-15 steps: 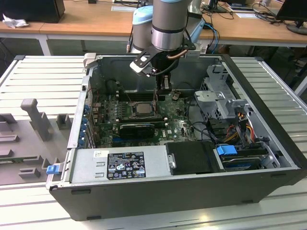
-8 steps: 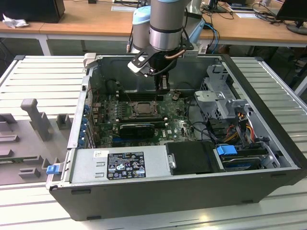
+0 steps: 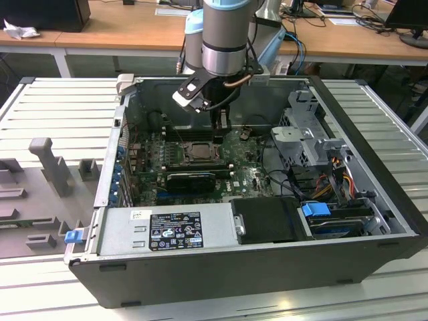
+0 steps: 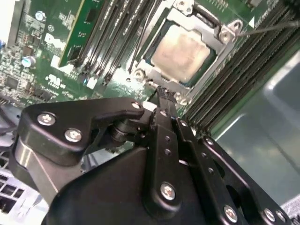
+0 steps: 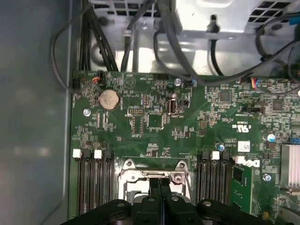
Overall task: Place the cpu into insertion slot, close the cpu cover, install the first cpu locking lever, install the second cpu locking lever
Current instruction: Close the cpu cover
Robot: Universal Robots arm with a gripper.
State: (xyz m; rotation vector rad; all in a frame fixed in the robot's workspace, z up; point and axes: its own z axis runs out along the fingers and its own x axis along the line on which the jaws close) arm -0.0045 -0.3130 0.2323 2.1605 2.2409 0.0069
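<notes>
I have the gripper [image 3: 220,128] down inside the open PC case [image 3: 374,144], just beside the insertion slot [image 3: 198,152] on the green board [image 5: 154,122].

In both wrist views the fingers [image 4: 165,124] are pressed together, no gap btwn them, and I see nothing clamped in there. The tips sit right at one edge of the socket frame. I can't tell if they actually touch the metal.

The cpu [image 4: 180,51] lies flat in the slot, pale metal top facing up. The cpu cover [image 4: 218,35] is down around it, w/ the chip showing through its square window. A thin metal rod [image 4: 271,29] runs from one corner of the socket out across the long black memory slots [image 4: 108,37], which flank the socket on both sides.

Elsewhere on the board, in the first wrist view, there's a round coin battery [image 5: 109,99], w/ bundles of black cables [image 5: 136,42] past the board's edge.

In the exterior view the case rests on a slatted grey table [image 3: 60,107]. A grey power supply box [image 3: 167,231] sits in the case, along the wall nearest the cam.
</notes>
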